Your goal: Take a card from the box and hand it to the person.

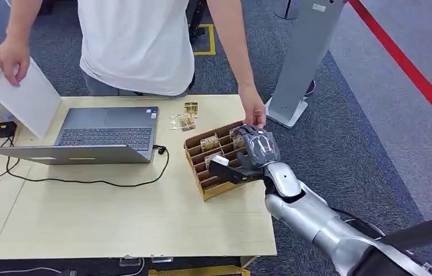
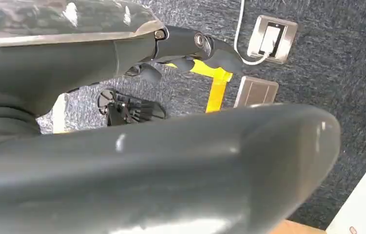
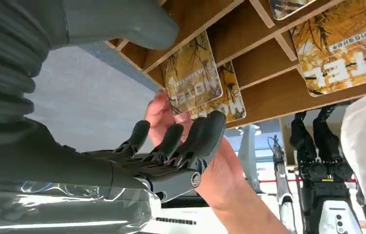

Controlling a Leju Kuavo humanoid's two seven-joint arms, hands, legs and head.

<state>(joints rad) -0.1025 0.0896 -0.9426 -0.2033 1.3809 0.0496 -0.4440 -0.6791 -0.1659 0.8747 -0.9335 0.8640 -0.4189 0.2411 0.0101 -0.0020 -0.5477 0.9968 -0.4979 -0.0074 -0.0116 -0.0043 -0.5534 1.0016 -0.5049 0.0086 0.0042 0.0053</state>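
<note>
On the table's point(image 1: 115, 218) left side a person's hand point(image 1: 3, 60) rests on a white box point(image 1: 26, 98) beside an open laptop point(image 1: 101, 135), with loose cards point(image 1: 183, 119) lying just past it. Further right, the slotted card box point(image 1: 213, 187) sits near the table edge with cards point(image 1: 209, 142) standing in it, and the right hand point(image 1: 253, 152) hovers over it, fingers point(image 3: 205, 134) spread and holding nothing, the person's other hand point(image 1: 253, 112) just behind it at one card point(image 3: 190, 73). Beside the table the left hand point(image 2: 190, 51) hangs over the carpet, fingers loosely curled, empty.

Head view looks down on the table point(image 1: 115, 218); the right wrist view, close, shares its box point(image 1: 213, 190).
</note>
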